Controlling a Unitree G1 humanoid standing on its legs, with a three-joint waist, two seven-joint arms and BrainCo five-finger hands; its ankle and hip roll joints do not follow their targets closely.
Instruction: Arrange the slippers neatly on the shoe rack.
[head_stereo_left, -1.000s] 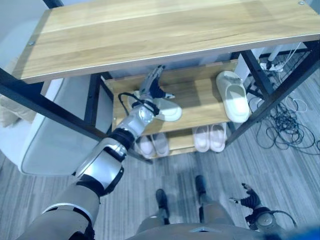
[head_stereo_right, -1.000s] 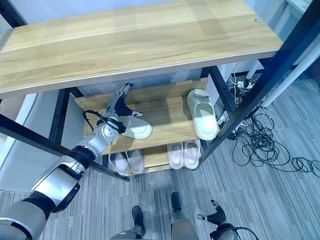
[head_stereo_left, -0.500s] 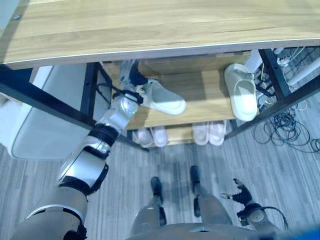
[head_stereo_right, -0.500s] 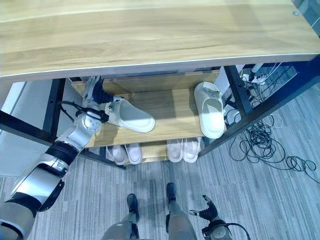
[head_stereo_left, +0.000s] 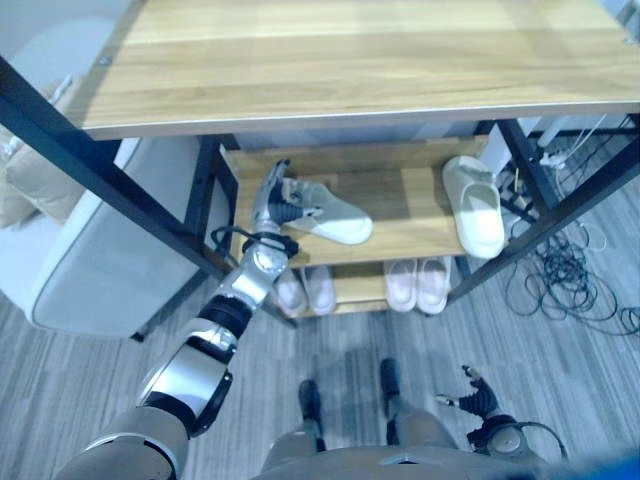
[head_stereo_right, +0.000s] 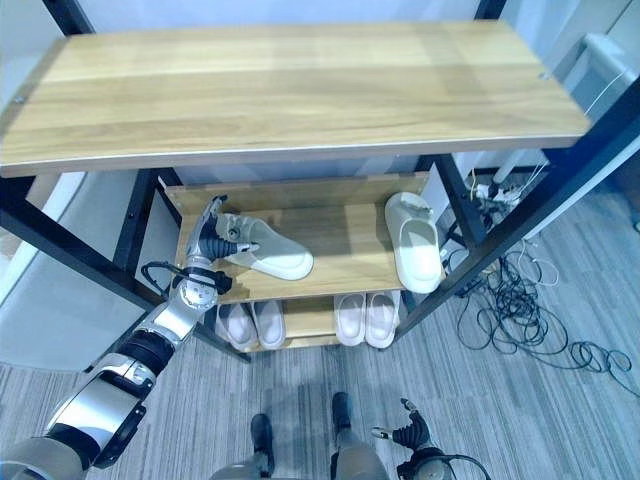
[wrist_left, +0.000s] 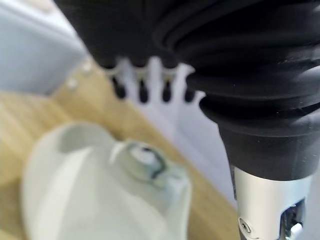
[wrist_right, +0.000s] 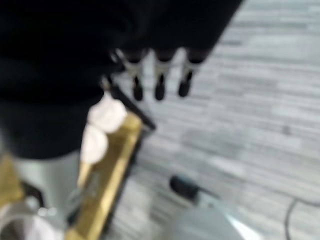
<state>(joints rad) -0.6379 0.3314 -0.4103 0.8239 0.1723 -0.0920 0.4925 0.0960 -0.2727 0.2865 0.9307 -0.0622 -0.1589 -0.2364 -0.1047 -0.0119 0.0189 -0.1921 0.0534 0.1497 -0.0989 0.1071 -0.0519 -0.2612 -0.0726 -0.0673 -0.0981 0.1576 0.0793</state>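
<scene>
Now, left eye view: left hand (head_stereo_left: 272, 200) sits at the toe end of the pale cream foam slipper (head_stereo_left: 330, 211) lying skewed on the middle wooden shelf (head_stereo_left: 410, 205) of the black-framed wooden shoe rack (head_stereo_left: 350, 60). Fingers straight, pointing into the shelf, thumb toward the toe; not wrapped round it. Compared w/ half a sec ago the slipper lies in much the same skew, heel toward the shelf front; hand is a bit more upright beside it. Camera shifted too, so the rack's move in frame isn't real. My read: alignment isn't done yet, slipper needs turning to match its mate.

Right eye view: matching cream slipper (head_stereo_right: 416, 243) sits near the shelf's right end, heel to the front, well apart from the first. Two pale pink slipper pairs (head_stereo_right: 368, 318) on the lowest shelf look tidy. Right hand (head_stereo_right: 408, 435) hangs low by the grey plank floor (head_stereo_right: 520, 400), fingers loosely spread, idle.

Left wrist view: dark fingertips (wrist_left: 143, 92) straight, past the slipper's toe; contact w/ slipper hard to tell.

Right wrist view: fingers straight over floor, holding nothing; rest is blurry.
</scene>
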